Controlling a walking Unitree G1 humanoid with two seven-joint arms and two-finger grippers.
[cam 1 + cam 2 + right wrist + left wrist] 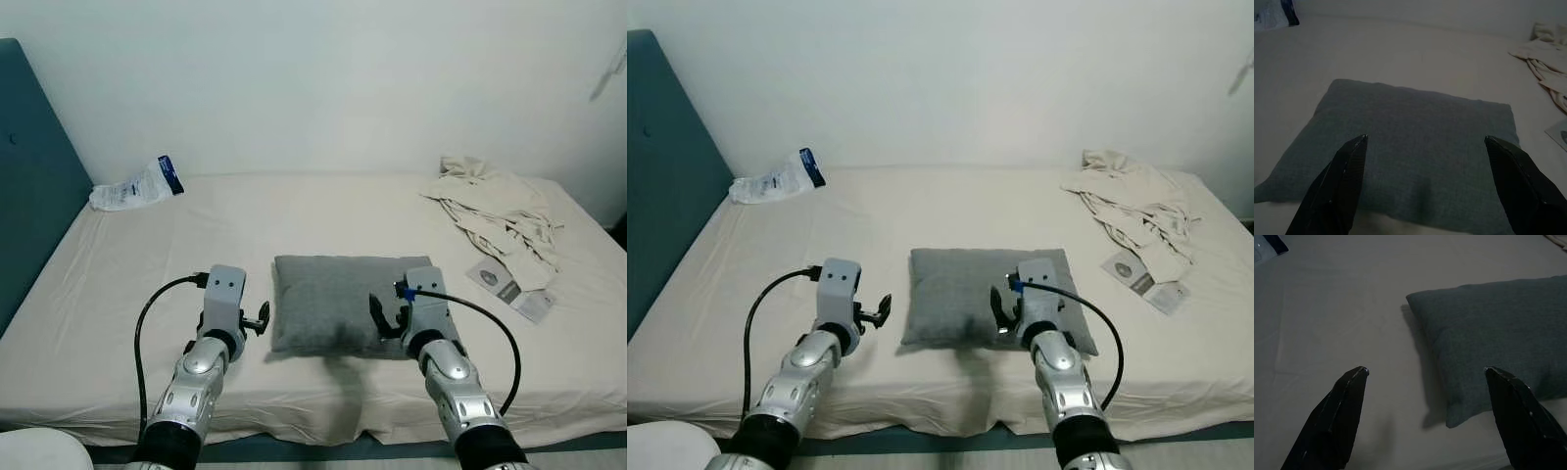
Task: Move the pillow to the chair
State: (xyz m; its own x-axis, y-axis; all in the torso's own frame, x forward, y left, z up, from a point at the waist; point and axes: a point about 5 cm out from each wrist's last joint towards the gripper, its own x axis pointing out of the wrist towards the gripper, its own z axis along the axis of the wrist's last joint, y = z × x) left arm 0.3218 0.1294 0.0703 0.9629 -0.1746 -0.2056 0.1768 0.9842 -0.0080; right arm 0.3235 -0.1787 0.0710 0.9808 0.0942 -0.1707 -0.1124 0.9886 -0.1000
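With the grey pillow (338,304) lying flat near the front edge of the bed (118,294), the left gripper (1425,416) spread empty beside its left corner and the right gripper (1425,186) spread empty over its near right edge, a one-sided grasp could let the soft pillow sag and slip.

Right gripper (387,315) hides pillow's (328,299) near right corner. Print on leaflets (512,290) & plastic bag (135,186) too small to read

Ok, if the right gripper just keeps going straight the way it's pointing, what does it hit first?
Most likely the wall behind the bed: the open right gripper points nearly level, forward over the grey pillow. Exact depth is unclear.
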